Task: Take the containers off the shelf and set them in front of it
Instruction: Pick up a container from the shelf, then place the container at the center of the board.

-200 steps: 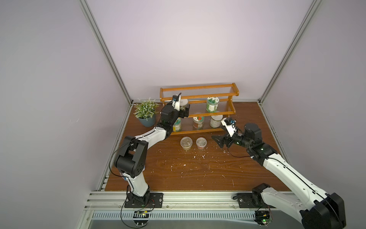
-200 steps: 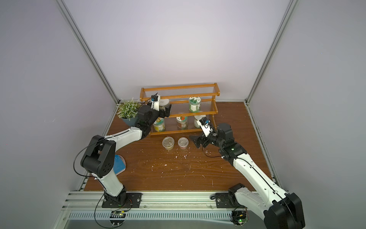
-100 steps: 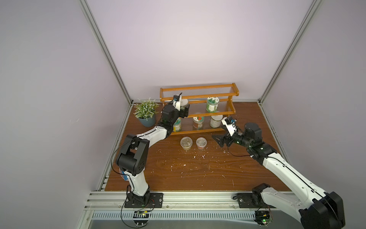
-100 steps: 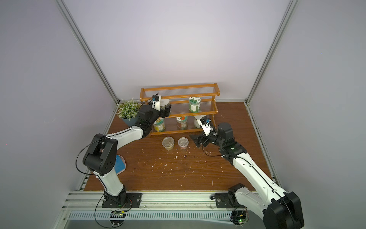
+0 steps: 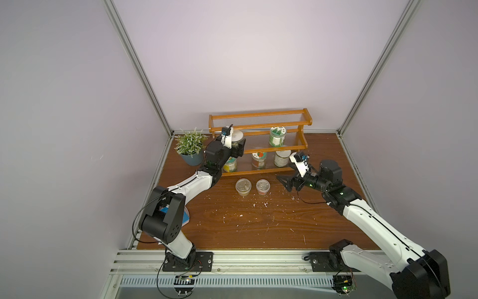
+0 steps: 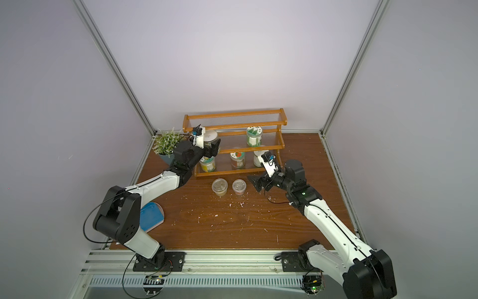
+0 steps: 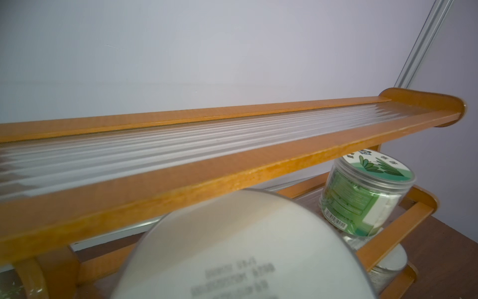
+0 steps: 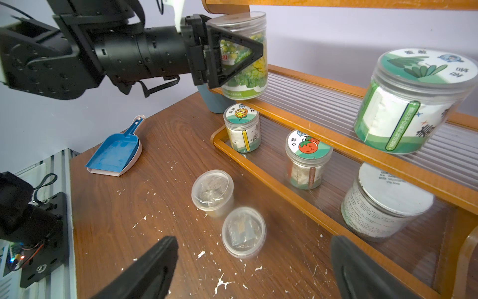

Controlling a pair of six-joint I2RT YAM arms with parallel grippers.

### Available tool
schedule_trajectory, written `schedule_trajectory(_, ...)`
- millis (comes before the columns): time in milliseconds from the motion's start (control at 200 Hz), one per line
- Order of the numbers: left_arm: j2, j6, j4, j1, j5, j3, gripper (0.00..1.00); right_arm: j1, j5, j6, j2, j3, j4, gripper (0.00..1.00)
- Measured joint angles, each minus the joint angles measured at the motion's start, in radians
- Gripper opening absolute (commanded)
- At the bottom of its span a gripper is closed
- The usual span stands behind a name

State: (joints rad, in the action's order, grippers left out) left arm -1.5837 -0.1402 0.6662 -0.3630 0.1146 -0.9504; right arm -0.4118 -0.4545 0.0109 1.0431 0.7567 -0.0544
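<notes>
Since two lidded tubs (image 5: 243,186) already stand on the table (image 5: 258,227) just on the near side of the shelf (image 7: 232,168), the job is part done. The step in hand is taking a third container, the white-lidded jar (image 8: 245,82) at the left end of the middle tier. The left claw (image 8: 248,49) pinches this jar by its sides, with one finger lying across the label in the right wrist view. I cannot tell whether the jar's base has left the tier. The right claw (image 5: 284,181) hangs spread and empty, high over the table just right of the tubs. Four more jars wait: a green-lidded jar (image 5: 277,136) toward the right of the middle tier and three on the bottom tier.

Next, I judge, the left arm must lift the jar just enough to clear the tier's front rail. It should then draw the jar toward the near side, keep it upright, and set it down left of the tubs without knocking them. The tier above leaves little headroom, so the lift should be small.

Compared with a second ago, the left claw has closed from wide open onto the jar. The right arm, the tubs and the other jars lie as they were.
</notes>
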Motion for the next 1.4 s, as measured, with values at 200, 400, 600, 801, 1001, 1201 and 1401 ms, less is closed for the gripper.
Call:
schedule_trajectory(200,0.138,-0.018,-0.064,-0.018,-0.003,0.098,0.88,0.001,-0.005,-0.003,0.000,0.000,-0.002,0.99)
schedule_trajectory(400,0.271,-0.017,-0.142,-0.086,-0.003,0.128,0.88,0.001,-0.004,-0.005,0.000,0.000,-0.001,0.99)
schedule_trajectory(600,0.340,-0.040,-0.147,-0.178,-0.033,0.224,0.87,0.001,0.010,-0.010,0.000,0.000,0.005,0.99)
schedule_trajectory(801,0.296,-0.051,-0.105,-0.373,-0.062,0.304,0.87,0.010,0.114,-0.035,-0.006,0.000,0.030,0.99)
schedule_trajectory(1001,0.166,-0.077,-0.003,-0.435,-0.066,0.312,0.87,0.076,0.299,-0.068,-0.086,0.000,0.105,0.99)
schedule_trajectory(1201,-0.013,-0.085,0.051,-0.492,-0.053,0.229,0.87,0.166,0.370,-0.082,-0.175,0.004,0.163,0.99)
schedule_trajectory(1401,-0.141,-0.093,0.108,-0.514,-0.011,0.107,0.87,0.173,0.323,-0.091,-0.198,0.008,0.217,0.99)
